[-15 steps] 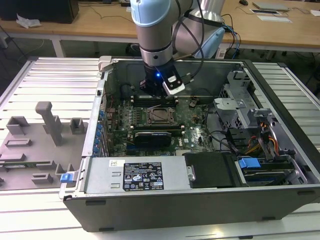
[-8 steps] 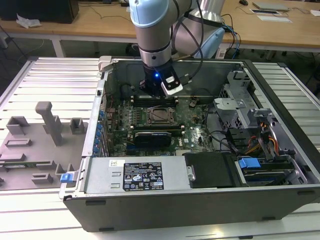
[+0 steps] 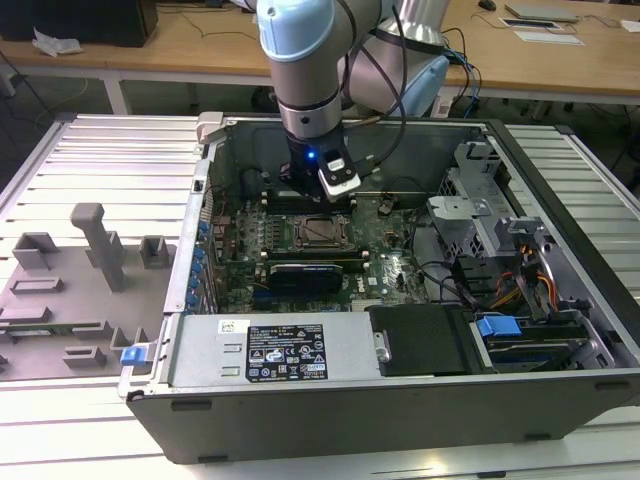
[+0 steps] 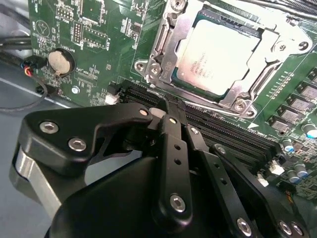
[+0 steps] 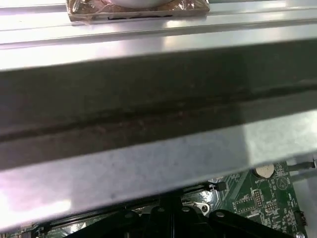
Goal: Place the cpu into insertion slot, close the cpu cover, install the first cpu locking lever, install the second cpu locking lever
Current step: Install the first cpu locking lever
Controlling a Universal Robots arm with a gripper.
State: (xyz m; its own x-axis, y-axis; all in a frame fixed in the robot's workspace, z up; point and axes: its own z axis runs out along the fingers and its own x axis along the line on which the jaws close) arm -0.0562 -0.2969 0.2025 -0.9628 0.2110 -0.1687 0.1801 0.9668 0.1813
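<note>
- Gripper (image 4: pixel 166 110): jaws closed on each other, nothing between them; black linkage arms fan back from the tips in the second wrist view.
- Memory slots (image 4: pixel 223 134): long, narrow, black, in a row directly under the jaw tips.
- Insertion slot (image 4: pixel 225 17): just beyond the jaw tips, past the memory slots, occupied.
- Cpu (image 4: pixel 218 54): silver-grey top, seated flat in the slot, apart from the jaws.
- Cpu cover (image 4: pixel 168 39): metal frame lying down around the chip, which shows through its window.
- Motherboard (image 4: pixel 99 29): green, carrying all of the above.
- Coin battery (image 4: pixel 59 60): round, silver, on the board well off to one side of the jaws.
- Computer case (image 3: pixel 400 400): open-sided, lying flat; the arm reaches down into it.
- Power supply (image 3: pixel 280 350): silver box inside the case, well apart from the jaws.
- Grey fixture tray (image 3: pixel 100 240): outside the case, toward the exterior view's left.
</note>
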